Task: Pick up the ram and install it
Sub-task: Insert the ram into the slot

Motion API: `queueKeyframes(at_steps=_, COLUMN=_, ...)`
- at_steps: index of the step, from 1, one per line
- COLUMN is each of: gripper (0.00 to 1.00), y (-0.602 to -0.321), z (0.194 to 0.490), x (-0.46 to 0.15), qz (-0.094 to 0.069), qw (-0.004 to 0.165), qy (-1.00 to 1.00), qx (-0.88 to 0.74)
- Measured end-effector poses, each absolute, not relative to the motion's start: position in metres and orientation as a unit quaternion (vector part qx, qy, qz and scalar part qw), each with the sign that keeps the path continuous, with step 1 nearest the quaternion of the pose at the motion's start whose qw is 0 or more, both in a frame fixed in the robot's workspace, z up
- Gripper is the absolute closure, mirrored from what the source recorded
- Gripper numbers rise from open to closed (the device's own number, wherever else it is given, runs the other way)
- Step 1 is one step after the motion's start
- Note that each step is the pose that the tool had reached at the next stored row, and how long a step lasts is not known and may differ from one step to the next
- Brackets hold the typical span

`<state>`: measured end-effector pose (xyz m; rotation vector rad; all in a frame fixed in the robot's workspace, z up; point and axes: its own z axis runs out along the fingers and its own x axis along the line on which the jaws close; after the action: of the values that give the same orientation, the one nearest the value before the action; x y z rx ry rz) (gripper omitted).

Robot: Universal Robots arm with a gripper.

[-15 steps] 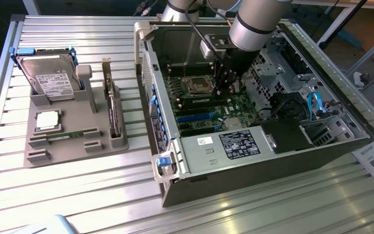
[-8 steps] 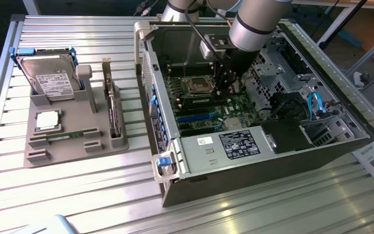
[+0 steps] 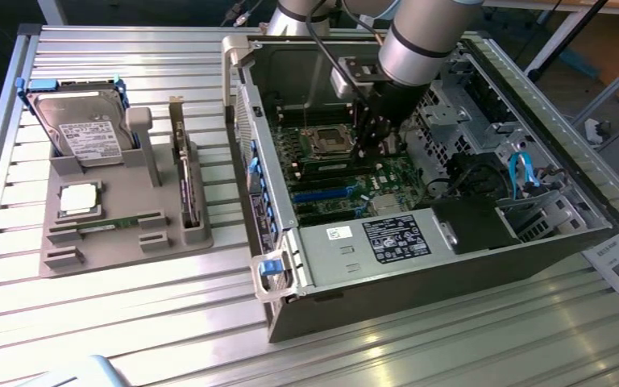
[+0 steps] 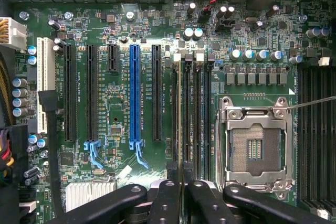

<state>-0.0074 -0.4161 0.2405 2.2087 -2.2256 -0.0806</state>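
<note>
Black robot hand point(image 4: 182, 178) closed on the thin green ram stick point(image 4: 181, 124), held edge-on over the green motherboard point(image 4: 118, 106) memory slots

A green motherboard point(image 4: 121, 108) is showing rows of black slots point(image 4: 70, 93), with one bright blue slot point(image 4: 135, 95) and one white slot point(image 4: 45, 77) standing out among them. A silver socket frame point(image 4: 255, 148) is gleaming against the green. The gripper point(image 4: 182, 184) is appearing in glossy black. The computer case point(image 3: 417, 282) is looking dark grey, the holder point(image 3: 126, 250) plain grey. The table point(image 3: 126, 322) is shining silver (ribbed, in stripes of light and shadow). The hard drive point(image 3: 68, 109) is showing silver, with blue rails point(image 3: 39, 84) and a white label point(image 3: 86, 139).
</note>
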Motion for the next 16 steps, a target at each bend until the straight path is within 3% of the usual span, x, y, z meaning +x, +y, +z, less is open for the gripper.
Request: queueKeyframes(at_steps=16, gripper=0.88, y=-0.4161, z=0.2368, x=-0.0073, qz=-0.025, qw=0.003, qy=-0.710, qx=0.704)
